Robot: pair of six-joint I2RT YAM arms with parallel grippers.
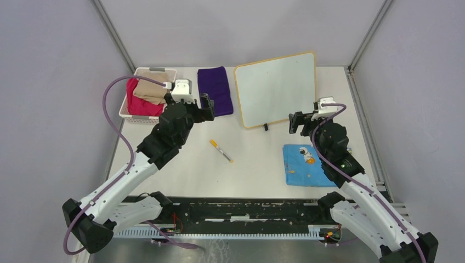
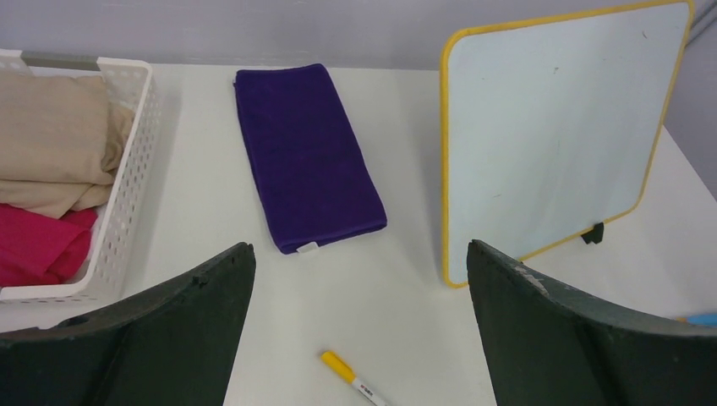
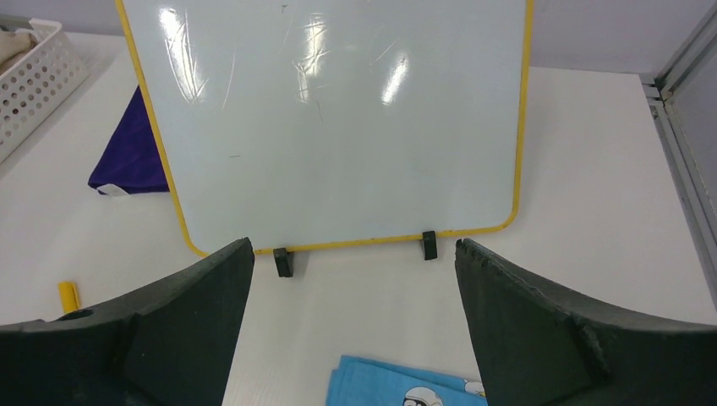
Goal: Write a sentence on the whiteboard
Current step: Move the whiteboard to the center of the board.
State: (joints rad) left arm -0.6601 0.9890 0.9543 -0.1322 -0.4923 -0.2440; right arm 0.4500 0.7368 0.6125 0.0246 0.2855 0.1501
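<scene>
The whiteboard [image 1: 277, 89] stands tilted on black clip feet at the back middle of the table, yellow frame, its face blank; no sentence shows on it. It also shows in the left wrist view [image 2: 554, 135] and the right wrist view [image 3: 338, 118]. A marker with a yellow cap [image 1: 221, 150] lies on the table in front of the board, apart from both grippers; it also shows in the left wrist view [image 2: 351, 377]. My left gripper [image 1: 205, 107] is open and empty above the table, behind the marker. My right gripper [image 1: 295, 123] is open and empty, just in front of the board's right foot.
A purple cloth [image 1: 215, 90] lies left of the board. A white basket [image 1: 127, 112] with beige and pink cloths stands at the back left. A blue cartoon-print cloth [image 1: 307, 164] lies under my right arm. Metal rails run along the table's right side.
</scene>
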